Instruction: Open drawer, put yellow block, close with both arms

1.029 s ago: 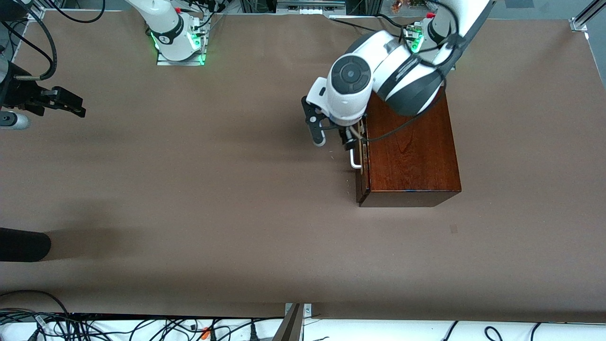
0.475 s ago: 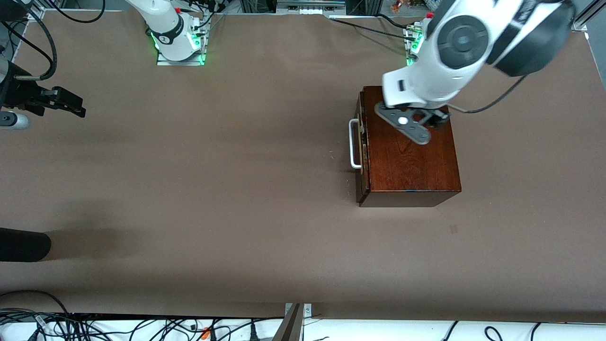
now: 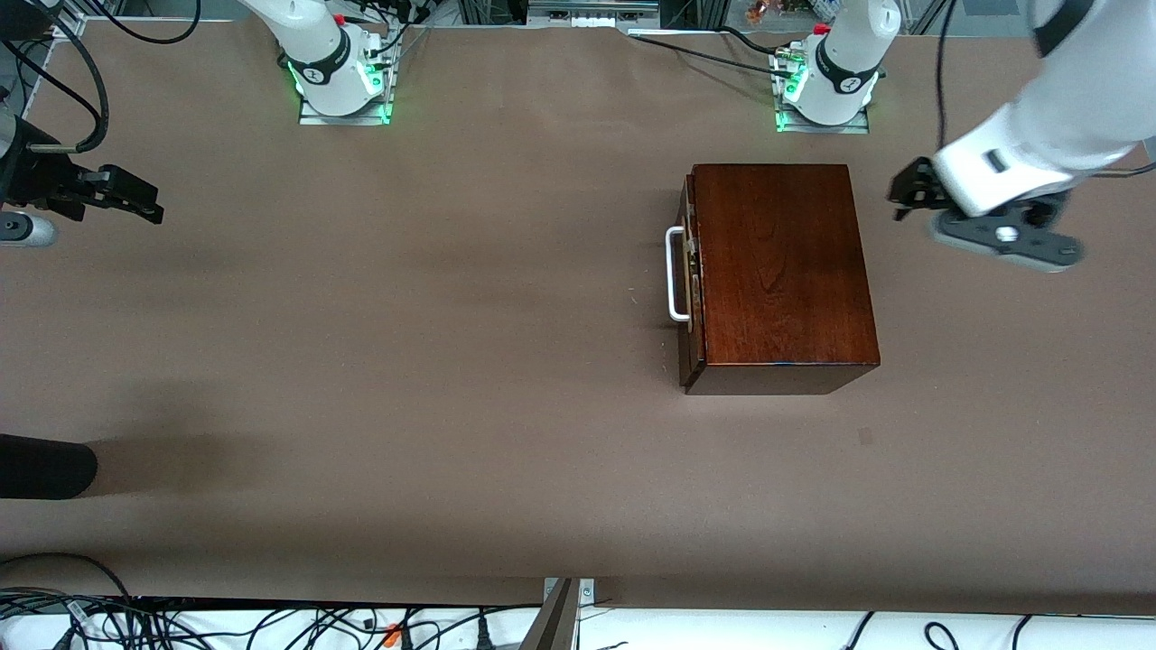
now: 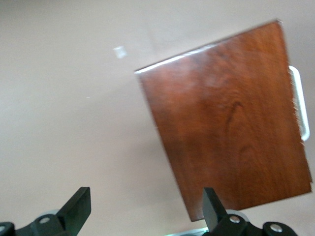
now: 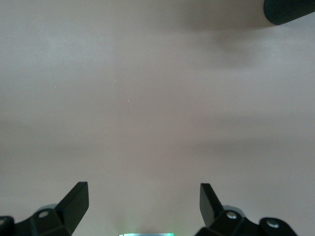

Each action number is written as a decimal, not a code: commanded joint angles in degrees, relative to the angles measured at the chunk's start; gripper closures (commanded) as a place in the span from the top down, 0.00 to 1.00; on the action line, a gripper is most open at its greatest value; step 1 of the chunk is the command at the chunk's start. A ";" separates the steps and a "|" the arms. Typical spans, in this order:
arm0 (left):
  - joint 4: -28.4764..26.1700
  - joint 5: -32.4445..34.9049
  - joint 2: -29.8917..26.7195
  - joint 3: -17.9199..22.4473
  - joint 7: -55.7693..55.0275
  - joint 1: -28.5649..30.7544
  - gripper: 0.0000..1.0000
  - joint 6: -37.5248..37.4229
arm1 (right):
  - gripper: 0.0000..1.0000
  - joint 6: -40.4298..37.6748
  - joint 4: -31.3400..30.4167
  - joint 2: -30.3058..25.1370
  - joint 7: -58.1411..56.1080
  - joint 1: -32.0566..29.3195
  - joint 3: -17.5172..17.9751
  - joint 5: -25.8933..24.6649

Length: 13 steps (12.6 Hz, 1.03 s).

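Toward the left arm's end of the surface (image 3: 506, 433) sits the mahogany box (image 3: 777, 271), its drawer (image 3: 690, 271) pushed in so the dark front lies nearly flush with the box. At 9 o'clock of the box in the front view, the white handle (image 3: 674, 274) stands out from the drawer front. No yellow block shows in any view.

At 3 o'clock of the box in the front view, the left gripper (image 3: 906, 191) hangs over bare surface, apart from the box and holding nothing. The left wrist view shows its jaws spread wide, with the box top (image 4: 231, 123) and handle (image 4: 300, 103) below them.

At 9 o'clock of the box in the front view, at the frame's edge and well apart from it, the right gripper (image 3: 135, 200) waits over bare surface. Its jaws stand wide and empty in the right wrist view, over plain brown surface (image 5: 157, 108).

At 8 o'clock of the box in the front view, a dark rounded object (image 3: 45, 466) juts in from the frame's edge.
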 commanded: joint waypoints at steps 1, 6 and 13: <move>-4.95 -5.18 -4.77 5.60 -1.06 -1.35 1.00 3.53 | 1.00 -0.77 0.33 -0.52 0.74 -0.81 0.79 0.02; -5.13 -3.88 -4.24 7.91 -2.54 -1.09 1.00 5.03 | 1.00 -0.69 0.42 -0.52 0.74 -0.81 0.79 0.02; -6.89 -3.88 -4.42 9.93 -5.62 -1.00 1.00 4.94 | 1.00 -0.60 0.68 -0.52 0.74 -0.81 0.79 0.02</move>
